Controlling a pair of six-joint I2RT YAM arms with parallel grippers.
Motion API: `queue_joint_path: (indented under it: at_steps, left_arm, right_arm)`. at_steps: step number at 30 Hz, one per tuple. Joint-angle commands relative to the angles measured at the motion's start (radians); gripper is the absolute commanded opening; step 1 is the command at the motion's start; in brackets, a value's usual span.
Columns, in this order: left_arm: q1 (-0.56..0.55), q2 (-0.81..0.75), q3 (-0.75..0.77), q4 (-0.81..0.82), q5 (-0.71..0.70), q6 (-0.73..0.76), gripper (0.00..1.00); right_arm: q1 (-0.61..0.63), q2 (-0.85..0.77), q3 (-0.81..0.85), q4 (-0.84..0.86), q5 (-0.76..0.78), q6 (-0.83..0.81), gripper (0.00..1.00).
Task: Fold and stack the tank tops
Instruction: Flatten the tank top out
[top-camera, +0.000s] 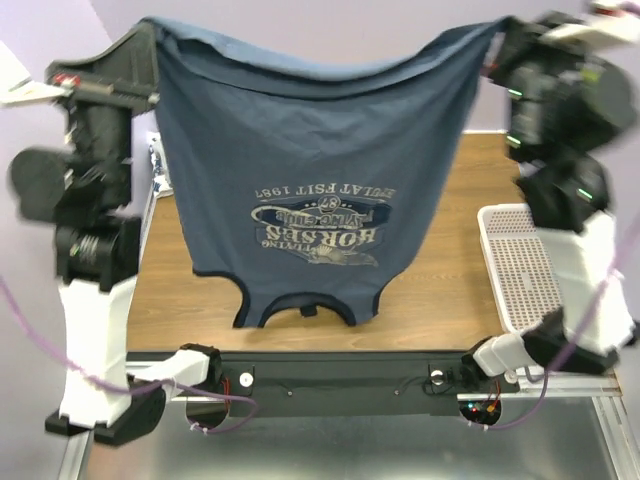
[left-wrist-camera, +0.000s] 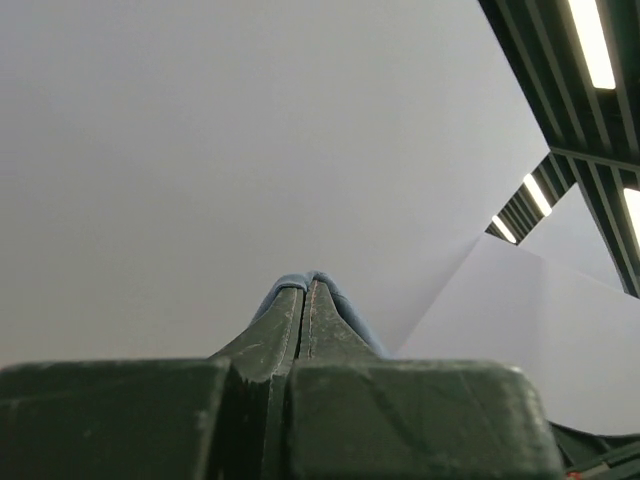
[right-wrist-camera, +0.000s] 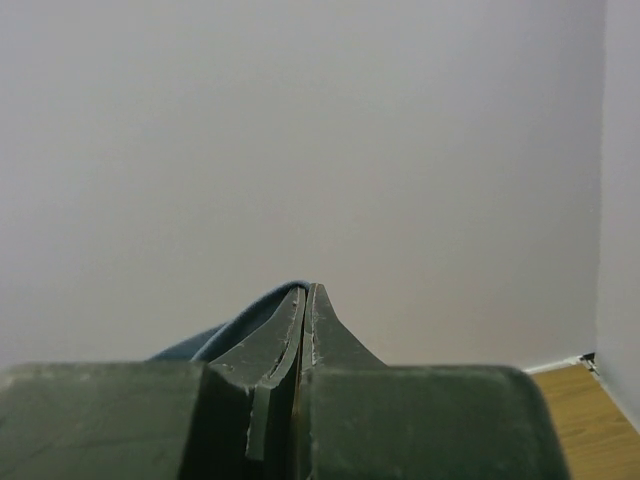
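Note:
The slate-blue tank top (top-camera: 310, 150) with white lettering hangs upside down in the air, spread between both arms, its straps dangling just above the wooden table (top-camera: 440, 290). My left gripper (top-camera: 150, 35) is shut on its top left corner; blue cloth (left-wrist-camera: 350, 310) wraps over the tips in the left wrist view. My right gripper (top-camera: 500, 35) is shut on its top right corner; blue cloth (right-wrist-camera: 240, 325) shows beside the tips in the right wrist view. A patterned black-and-white cloth (top-camera: 158, 170) peeks out behind the left edge. The light grey top is out of view.
A white plastic mesh basket (top-camera: 520, 270) stands at the table's right edge, beside the right arm. Both wrist cameras face pale walls; the right one shows a strip of table (right-wrist-camera: 580, 400) at lower right.

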Motion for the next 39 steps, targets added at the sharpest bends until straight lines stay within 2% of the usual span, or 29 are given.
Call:
queue_joint_path:
  at_steps: [1, 3, 5, 6, 7, 8, 10, 11, 14, 15, 17, 19, 22, 25, 29, 32, 33, 37, 38, 39]
  left_arm:
    - [0.016, 0.122, -0.031, 0.191, 0.030, -0.014, 0.00]
    - [0.040, 0.194, -0.026, 0.230, 0.047, -0.032, 0.00]
    - [0.075, 0.254, -0.012, 0.289, 0.128, -0.074, 0.00]
    - [0.086, 0.321, 0.023, 0.320, 0.175, -0.100, 0.00]
    - [0.098, 0.358, 0.044, 0.338, 0.199, -0.100, 0.00]
    - [0.114, 0.438, 0.099, 0.352, 0.220, -0.121, 0.00]
    - [0.127, 0.522, 0.168, 0.387, 0.289, -0.146, 0.00]
    - [0.137, 0.616, 0.254, 0.400, 0.317, -0.179, 0.00]
    - [0.144, 0.765, 0.438, 0.423, 0.412, -0.220, 0.00]
    - [0.146, 0.864, 0.587, 0.415, 0.438, -0.244, 0.00]
    - [0.151, 0.990, 0.796, 0.417, 0.441, -0.278, 0.00]
    - [0.166, 1.020, 0.837, 0.481, 0.434, -0.305, 0.00]
    - [0.178, 0.963, 0.724, 0.610, 0.421, -0.292, 0.00]
    - [0.180, 0.916, 0.664, 0.653, 0.429, -0.243, 0.00]
    - [0.187, 0.894, 0.592, 0.673, 0.480, -0.273, 0.00]
    - [0.189, 0.827, 0.381, 0.742, 0.509, -0.315, 0.00]
    - [0.189, 0.781, 0.244, 0.804, 0.515, -0.325, 0.00]
    - [0.189, 0.660, -0.067, 0.862, 0.513, -0.356, 0.00]
    - [0.189, 0.631, -0.139, 0.875, 0.507, -0.364, 0.00]
    - [0.189, 0.570, -0.290, 0.912, 0.495, -0.388, 0.00]
  right_arm:
    - [-0.041, 0.147, 0.003, 0.121, -0.057, -0.066, 0.01]
    - [-0.127, 0.205, 0.049, 0.121, -0.128, -0.027, 0.01]
    - [-0.232, 0.291, 0.074, 0.121, -0.255, 0.068, 0.01]
    - [-0.307, 0.348, 0.097, 0.119, -0.356, 0.143, 0.01]
    - [-0.308, 0.348, 0.117, 0.119, -0.411, 0.188, 0.01]
    - [-0.379, 0.409, 0.149, 0.121, -0.470, 0.231, 0.01]
    - [-0.440, 0.475, 0.207, 0.131, -0.618, 0.350, 0.01]
    - [-0.495, 0.562, 0.242, 0.147, -0.663, 0.389, 0.01]
    - [-0.584, 0.682, 0.426, 0.205, -0.794, 0.521, 0.01]
    - [-0.598, 0.733, 0.457, 0.233, -0.811, 0.584, 0.01]
    - [-0.657, 0.743, 0.447, 0.361, -0.837, 0.641, 0.01]
    - [-0.690, 0.709, 0.361, 0.491, -0.840, 0.687, 0.01]
    - [-0.701, 0.645, 0.301, 0.600, -0.835, 0.675, 0.01]
    - [-0.707, 0.571, 0.200, 0.673, -0.822, 0.650, 0.01]
    - [-0.728, 0.490, 0.033, 0.690, -0.837, 0.656, 0.01]
    - [-0.730, 0.404, -0.189, 0.734, -0.855, 0.672, 0.01]
    - [-0.730, 0.381, -0.315, 0.748, -0.858, 0.676, 0.01]
    - [-0.730, 0.250, -0.538, 0.771, -0.867, 0.690, 0.01]
    - [-0.730, 0.229, -0.652, 0.770, -0.887, 0.693, 0.01]
    - [-0.730, 0.179, -0.705, 0.768, -0.900, 0.701, 0.01]
